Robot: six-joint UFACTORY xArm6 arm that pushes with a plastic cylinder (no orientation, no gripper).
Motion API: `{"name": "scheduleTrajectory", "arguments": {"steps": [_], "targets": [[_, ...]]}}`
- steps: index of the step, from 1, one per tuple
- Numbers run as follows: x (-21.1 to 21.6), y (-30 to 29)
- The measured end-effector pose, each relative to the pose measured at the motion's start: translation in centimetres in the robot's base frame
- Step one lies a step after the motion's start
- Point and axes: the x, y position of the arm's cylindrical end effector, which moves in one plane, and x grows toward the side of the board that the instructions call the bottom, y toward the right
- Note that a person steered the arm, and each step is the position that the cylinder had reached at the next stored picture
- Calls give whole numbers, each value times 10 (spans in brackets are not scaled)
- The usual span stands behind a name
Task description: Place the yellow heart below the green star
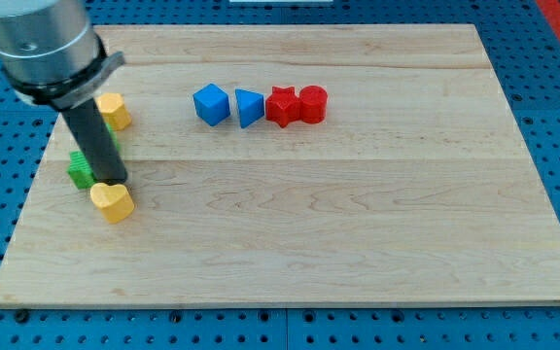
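Camera view: pale wood board w/ lengthwise grain and plank seams, sits on blue pegboard bench w/ rows of small holes; a bit of red shows at the view's top right corner. Grey cylindrical arm housing at top left, dark rod coming down from it. My tip is down on the board at the view's left, touching or just above the top edge of the yellow heart. No jaws on this tool, just a plain rod, so nothing spread or pinched. Green star mostly hidden behind rod, pokes out on the rod's left; heart sits just below and slightly right of it, nearly touching. Another yellow block near top left, shape unclear. Row upper-mid: blue cube, blue triangle-ish block, red star, red cylinder, close together.
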Motion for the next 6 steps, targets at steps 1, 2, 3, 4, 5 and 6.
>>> {"name": "scheduleTrajectory", "arguments": {"steps": [1, 2, 3, 4, 5, 6], "targets": [[0, 12], [7, 46], [47, 30], [54, 12], [57, 16], [62, 12]]}}
